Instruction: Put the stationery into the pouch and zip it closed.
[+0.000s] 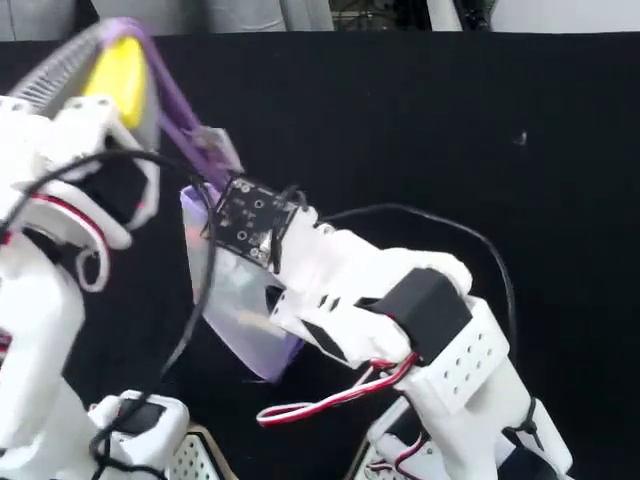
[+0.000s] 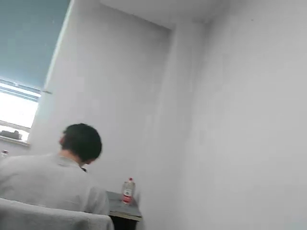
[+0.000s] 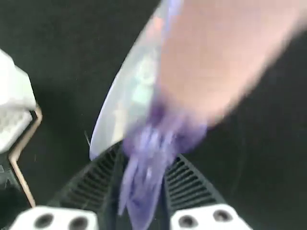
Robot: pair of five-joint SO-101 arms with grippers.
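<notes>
A translucent purple pouch [image 1: 235,300] hangs in the air above the black table, with pale shapes dimly showing through its wall. Its purple zip band [image 1: 175,105] stretches taut up to the far left. There my left gripper [image 1: 115,60] is raised, its grey ribbed finger and a yellow part closed around the band's end. My right gripper [image 1: 212,195] is shut on the pouch's upper edge, just below the band. In the right wrist view, purple fabric [image 3: 144,187] is pinched in my right gripper [image 3: 144,163], and the pouch [image 3: 129,100] extends away from it.
The black tablecloth [image 1: 450,120] lies bare to the right and at the back. Both arm bases and a red-and-white cable [image 1: 330,400] crowd the front edge. The right wrist view shows a white block with a tan frame [image 3: 17,129] beside the pouch.
</notes>
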